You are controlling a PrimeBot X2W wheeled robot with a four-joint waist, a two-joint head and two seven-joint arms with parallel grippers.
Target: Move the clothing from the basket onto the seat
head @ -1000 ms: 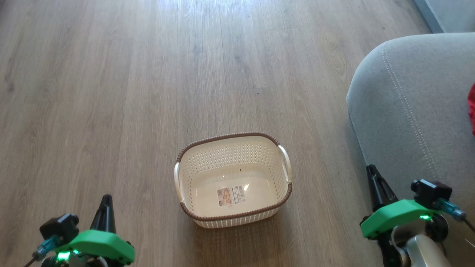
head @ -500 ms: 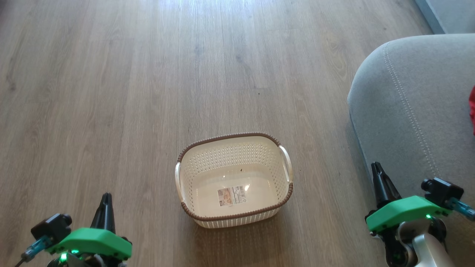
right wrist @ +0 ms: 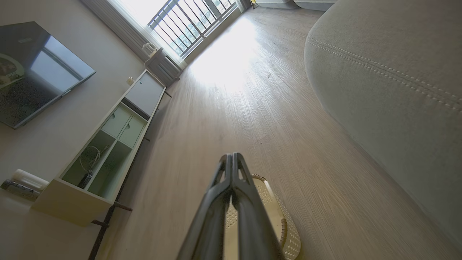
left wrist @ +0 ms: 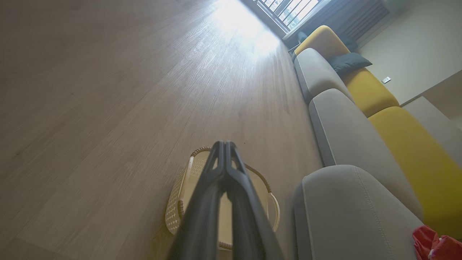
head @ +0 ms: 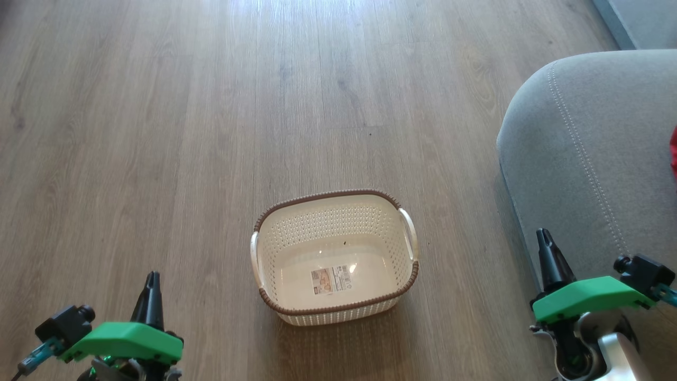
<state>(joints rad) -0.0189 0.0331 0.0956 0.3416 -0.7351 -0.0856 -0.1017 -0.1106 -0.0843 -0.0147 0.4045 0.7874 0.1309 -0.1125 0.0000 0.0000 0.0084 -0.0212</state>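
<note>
- The left gripper (head: 152, 283) hangs at the lower left of the head view, above the wooden floor (head: 158, 106). Its two dark fingers are pressed together to a single point and hold nothing.
- The right gripper (head: 545, 241) sits at the lower right, just off the front edge of the seat (head: 582, 159). Its fingers are likewise closed tip to tip with nothing between them.
- The basket (head: 328, 222) stands upright on the floor between the two grippers, a little ahead of them and apart from both. A paper label (head: 332, 279) lies on its bare bottom.
- The seat, a grey cushion with a rounded corner and a line of stitching, lies to the right of the basket with a strip of floor between them.
- The clothing (left wrist: 431, 243) lies on the seat as a bunched red heap near the yellow back cushions (left wrist: 408, 144), well apart from the basket.
- Farther off, sunlight falls on the floor below a barred window (right wrist: 187, 18). A pale shelf unit (right wrist: 108, 144) and a dark screen (right wrist: 32, 72) stand along the opposite wall.
</note>
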